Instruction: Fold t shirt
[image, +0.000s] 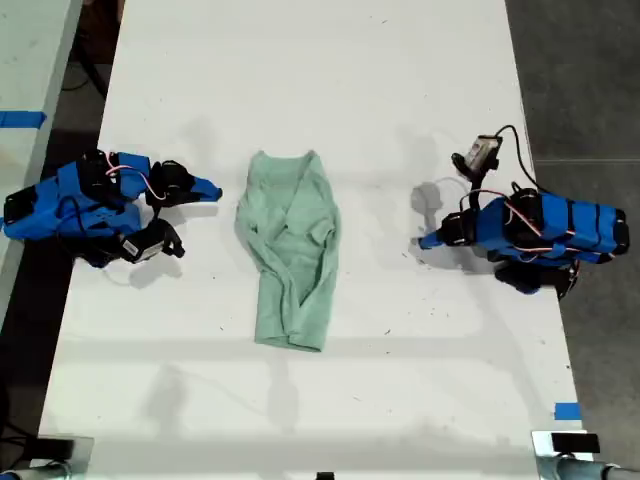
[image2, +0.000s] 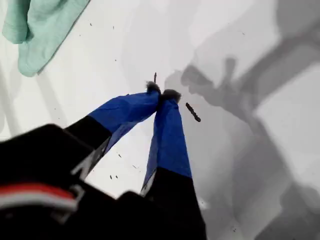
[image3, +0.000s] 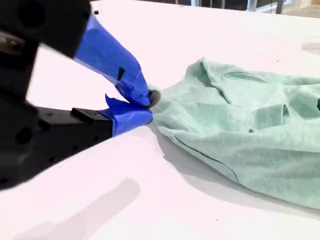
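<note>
Mint-green t shirt (image: 290, 250) lies crumpled mid-table (image: 400, 80), between both arms. Only the exterior view shows it whole; each wrist view crops it. My first gripper (image2: 161, 94) is pressed together, empty, well apart. My second gripper (image3: 145, 107) looks closed beside the cloth's edge; whether it grips cloth is unclear.

My second hand (image3: 142, 107), blue tips together, sits just beside the wrinkled t shirt (image3: 245, 135).

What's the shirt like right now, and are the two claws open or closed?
Small pale mint-green cloth t shirt: wrinkled, bunched narrow, lying loose on the white table.
My first gripper: shut, empty, apart from the shirt.
My second gripper: shut, empty, beside the shirt's edge.
</note>
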